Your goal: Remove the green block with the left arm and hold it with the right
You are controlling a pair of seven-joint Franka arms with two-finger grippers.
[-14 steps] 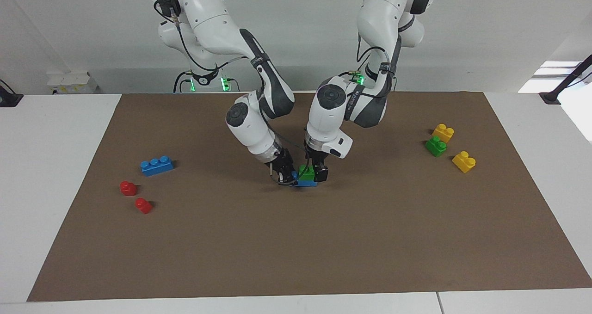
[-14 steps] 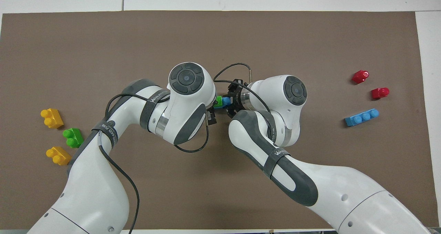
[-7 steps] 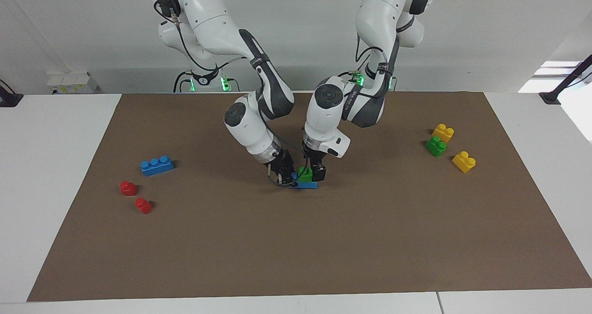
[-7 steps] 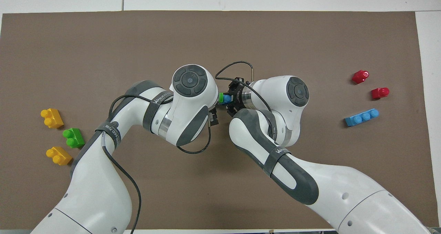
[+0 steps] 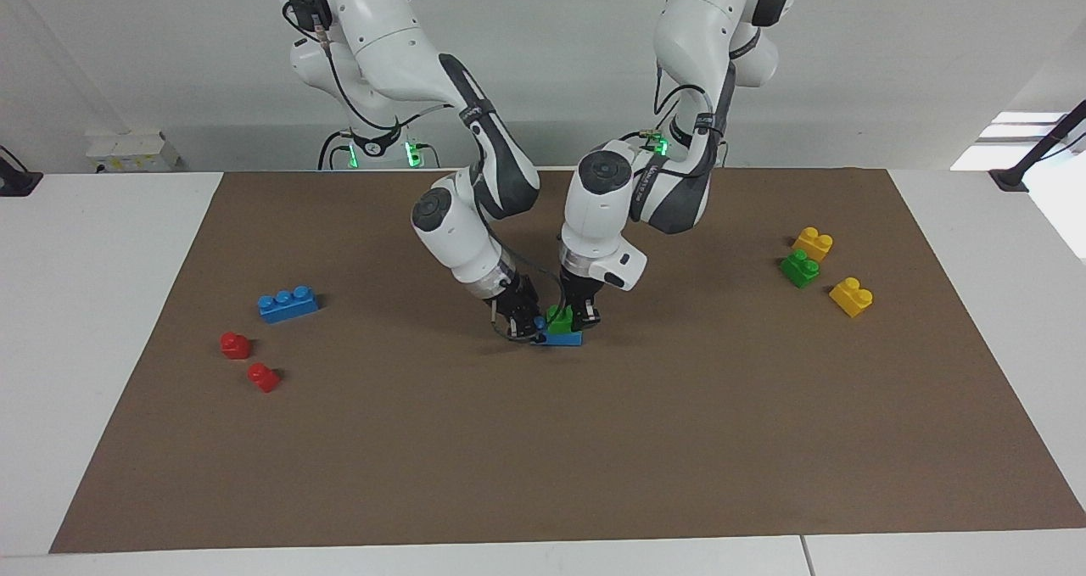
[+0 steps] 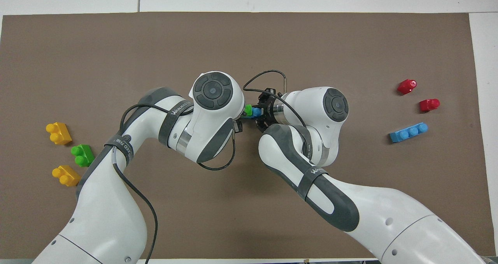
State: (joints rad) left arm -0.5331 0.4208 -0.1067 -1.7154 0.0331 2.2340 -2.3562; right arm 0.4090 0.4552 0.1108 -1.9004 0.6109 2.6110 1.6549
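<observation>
A small green block (image 5: 558, 319) sits stacked on a blue brick (image 5: 561, 338) low at the middle of the brown mat (image 5: 594, 440). My left gripper (image 5: 572, 320) comes down from above and is closing on the green block. My right gripper (image 5: 530, 328) is shut on the end of the blue brick toward the right arm's end. In the overhead view only slivers of the green block (image 6: 248, 109) and the blue brick (image 6: 255, 112) show between the two wrists; the right gripper (image 6: 261, 112) shows there, and the left gripper is hidden under its wrist.
A second green block (image 5: 799, 268) lies between two yellow bricks (image 5: 813, 243) (image 5: 851, 296) toward the left arm's end. A blue three-stud brick (image 5: 288, 304) and two red pieces (image 5: 235, 344) (image 5: 263, 377) lie toward the right arm's end.
The left gripper has shifted slightly toward the right gripper and sits closer on the green block. The green block is still on the blue brick. The right arm has barely moved.
</observation>
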